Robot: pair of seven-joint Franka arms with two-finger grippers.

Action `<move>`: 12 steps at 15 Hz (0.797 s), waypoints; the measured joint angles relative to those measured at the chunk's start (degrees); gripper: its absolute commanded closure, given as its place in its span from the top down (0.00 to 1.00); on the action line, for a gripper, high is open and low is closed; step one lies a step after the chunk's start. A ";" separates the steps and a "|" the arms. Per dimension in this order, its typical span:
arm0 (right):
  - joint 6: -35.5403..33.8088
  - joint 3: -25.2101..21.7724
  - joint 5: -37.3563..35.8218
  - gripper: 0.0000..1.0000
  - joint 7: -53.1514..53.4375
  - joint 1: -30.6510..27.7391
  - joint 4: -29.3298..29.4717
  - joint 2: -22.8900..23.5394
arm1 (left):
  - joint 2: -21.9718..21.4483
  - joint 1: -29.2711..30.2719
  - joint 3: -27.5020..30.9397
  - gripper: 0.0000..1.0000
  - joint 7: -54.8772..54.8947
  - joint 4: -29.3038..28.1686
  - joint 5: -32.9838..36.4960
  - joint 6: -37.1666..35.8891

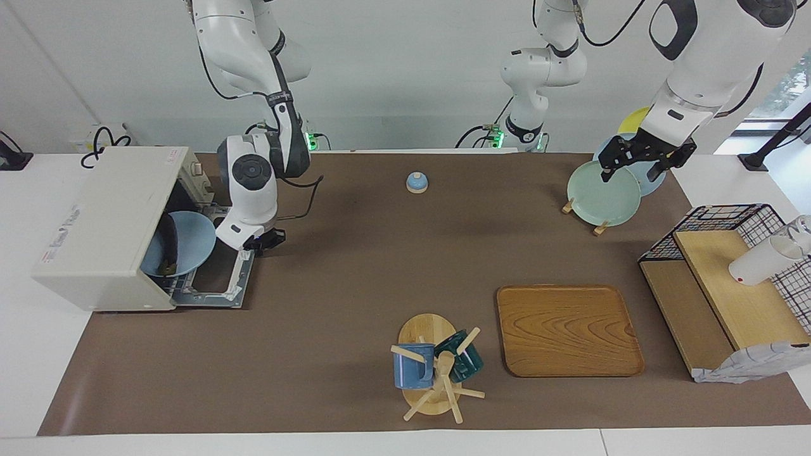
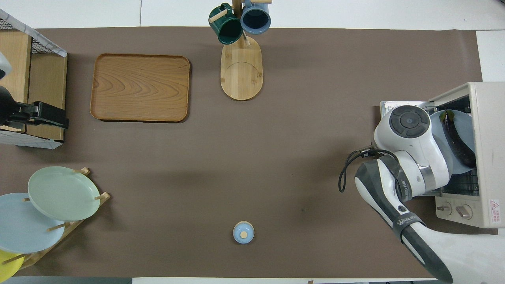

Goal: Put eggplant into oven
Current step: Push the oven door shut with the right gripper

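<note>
The off-white oven (image 1: 95, 228) stands at the right arm's end of the table with its glass door (image 1: 215, 285) folded down open. Inside it, on the rack, a light blue plate (image 1: 190, 244) carries the dark eggplant (image 1: 168, 244), greenish stem toward the opening. Oven (image 2: 487, 150), plate (image 2: 437, 120) and eggplant (image 2: 457, 138) also show in the overhead view. My right gripper (image 1: 261, 242) hangs low over the edge of the open door, just outside the plate's rim; the overhead view hides it under its own wrist. My left gripper (image 1: 630, 170) waits open high up near the wire shelf.
A rack with a green plate (image 1: 602, 193) and others stands at the left arm's end. A small blue bell (image 1: 417, 182) is near the robots. A wooden tray (image 1: 567, 329), a mug tree (image 1: 434, 367) and a wire shelf (image 1: 728, 278) stand farther out.
</note>
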 measured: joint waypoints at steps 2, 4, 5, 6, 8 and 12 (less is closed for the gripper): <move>-0.06 0.36 -1.67 0.00 -0.07 0.14 -0.16 0.00 | 0.00 0.00 0.00 1.00 0.00 0.00 0.00 0.00; -0.89 0.56 -2.73 0.00 -1.68 0.36 0.14 -0.02 | 0.00 0.00 0.00 1.00 0.00 0.00 0.00 0.00; -2.52 0.75 -2.72 0.00 -3.41 0.37 1.02 -0.11 | 0.00 0.00 0.00 1.00 0.00 0.00 0.00 0.00; -4.95 1.00 -2.59 0.00 -5.07 0.36 2.45 -0.33 | 0.00 0.00 0.00 1.00 0.00 0.00 0.00 0.00; -9.40 1.11 -2.35 0.00 -8.51 -0.20 5.82 -1.73 | 0.00 0.00 0.00 1.00 0.00 0.00 0.00 0.00; -14.55 0.98 -1.99 0.00 -15.31 -3.84 8.49 -7.43 | 0.00 0.00 0.00 1.00 0.00 0.00 0.00 0.00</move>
